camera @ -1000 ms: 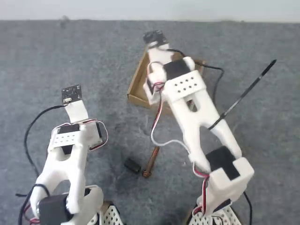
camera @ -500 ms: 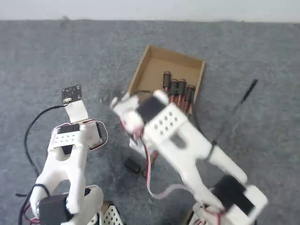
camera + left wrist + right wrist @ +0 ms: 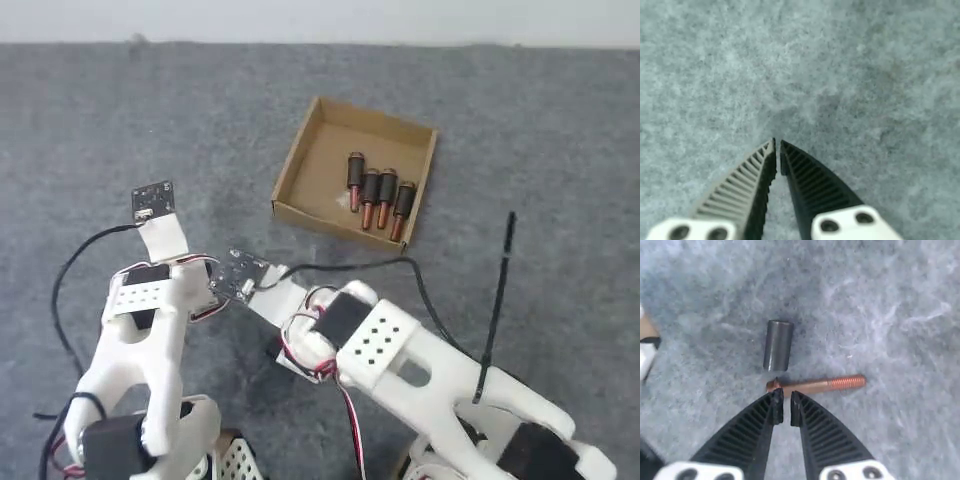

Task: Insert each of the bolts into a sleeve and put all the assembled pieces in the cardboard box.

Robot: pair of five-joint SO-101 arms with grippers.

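Copper threaded bolt [image 3: 815, 385] and black cylindrical sleeve [image 3: 778, 346], the last loose pair, lie beneath your right claw [image 3: 783, 407], nearly closed, empty, back from the cardboard box [image 3: 300, 215].

Your left arm [image 3: 140, 335], white printed plastic with black servos, stands at the near left. Its forearm stretches away from the base and its wrist is tipped downward. The left gripper [image 3: 777, 145], with one pale ribbed finger and one black ribbed finger, has its tips drawn together to a hairline. Your right arm [image 3: 420, 370], of the same white plastic, leans low from the near right and reaches across toward the left arm. The right gripper [image 3: 784, 396], with two black ribbed fingers, points down, and you see only a thin slit between its jaws.
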